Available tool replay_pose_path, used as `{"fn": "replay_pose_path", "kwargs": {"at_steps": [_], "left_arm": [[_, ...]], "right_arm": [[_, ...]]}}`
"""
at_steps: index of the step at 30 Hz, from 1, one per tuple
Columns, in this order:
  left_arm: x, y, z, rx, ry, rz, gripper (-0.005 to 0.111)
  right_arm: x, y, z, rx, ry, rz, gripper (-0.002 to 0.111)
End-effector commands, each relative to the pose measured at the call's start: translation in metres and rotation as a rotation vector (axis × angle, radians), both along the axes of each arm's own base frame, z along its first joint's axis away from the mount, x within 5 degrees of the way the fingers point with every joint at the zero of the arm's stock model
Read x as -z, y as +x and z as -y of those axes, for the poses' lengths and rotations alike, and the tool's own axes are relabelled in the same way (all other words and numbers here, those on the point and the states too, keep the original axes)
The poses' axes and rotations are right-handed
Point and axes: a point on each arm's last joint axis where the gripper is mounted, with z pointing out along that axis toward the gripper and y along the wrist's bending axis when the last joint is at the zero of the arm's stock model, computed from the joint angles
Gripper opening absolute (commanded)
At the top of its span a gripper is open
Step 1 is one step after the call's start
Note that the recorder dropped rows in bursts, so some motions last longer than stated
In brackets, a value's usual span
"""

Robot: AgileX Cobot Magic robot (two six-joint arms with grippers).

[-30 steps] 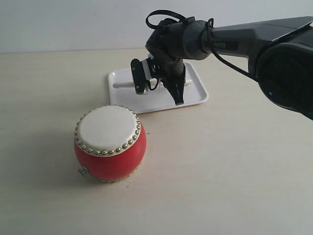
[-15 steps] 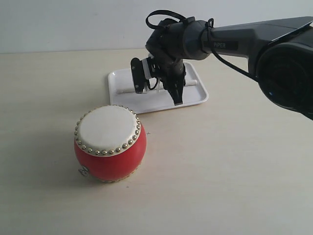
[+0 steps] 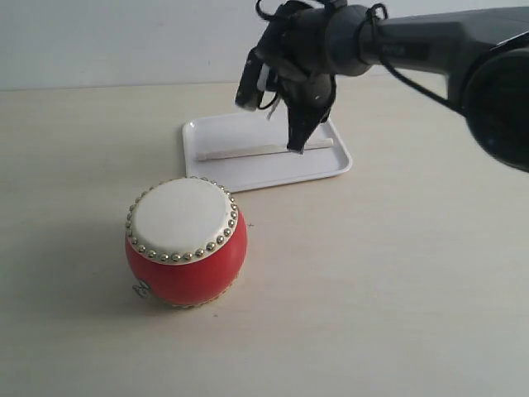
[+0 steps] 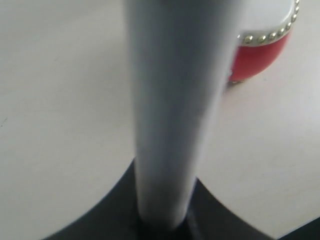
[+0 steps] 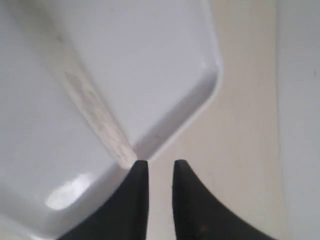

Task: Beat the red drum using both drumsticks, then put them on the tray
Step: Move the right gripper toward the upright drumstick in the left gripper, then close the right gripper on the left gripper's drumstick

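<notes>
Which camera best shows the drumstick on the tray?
The exterior view: the drumstick lies full-length across the tray. The right wrist view catches only a blurred stretch of it; the left wrist view misses the tray entirely.

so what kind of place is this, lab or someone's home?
Probably a lab or test bench, not a home: bare pale table, plain white wall behind, and only staged props, a red drum and a white tray, under a robot arm.

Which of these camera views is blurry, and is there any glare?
Left wrist view: the drumstick fills the middle, badly out of focus; the red drum behind is sharper. Right wrist view: a glare patch on the tray near its rim. Exterior view: sharp except for the moving arm, evenly lit.
</notes>
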Motion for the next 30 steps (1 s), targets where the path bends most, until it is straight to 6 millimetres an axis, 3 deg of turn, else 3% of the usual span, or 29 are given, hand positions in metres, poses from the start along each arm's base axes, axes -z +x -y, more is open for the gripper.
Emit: {"fn": "replay_pose_path", "kwargs": {"at_steps": [1,8,15,21,25,28,30], "left_arm": [[0.001,0.005,0.013,0.022,-0.143,0.009,0.000],[0.004,0.021,0.036,0.071,-0.278,-0.052,0.000],[0.019,0.046,0.063,0.162,-0.310,-0.201,0.000],[0.026,0.063,0.091,0.313,-0.414,-0.276,0.000],[0.024,0.075,0.106,0.380,-0.536,-0.231,0.000],[0.025,0.078,0.110,0.408,-0.559,-0.217,0.000],[0.027,0.078,0.112,0.440,-0.563,-0.226,0.000]], "right_arm": [[-0.035,0.003,0.041,0.331,0.249,-0.067,0.000],[-0.090,-0.018,0.088,0.495,0.591,-0.133,0.000],[-0.111,-0.088,0.115,0.495,0.843,-0.050,0.000],[-0.140,-0.163,0.114,0.376,1.204,-0.074,0.000],[-0.157,-0.224,0.099,0.098,1.424,-0.354,0.000],[-0.157,-0.241,0.090,-0.056,1.483,-0.542,0.006],[-0.152,-0.246,0.077,-0.137,1.466,-0.598,0.017]]}}
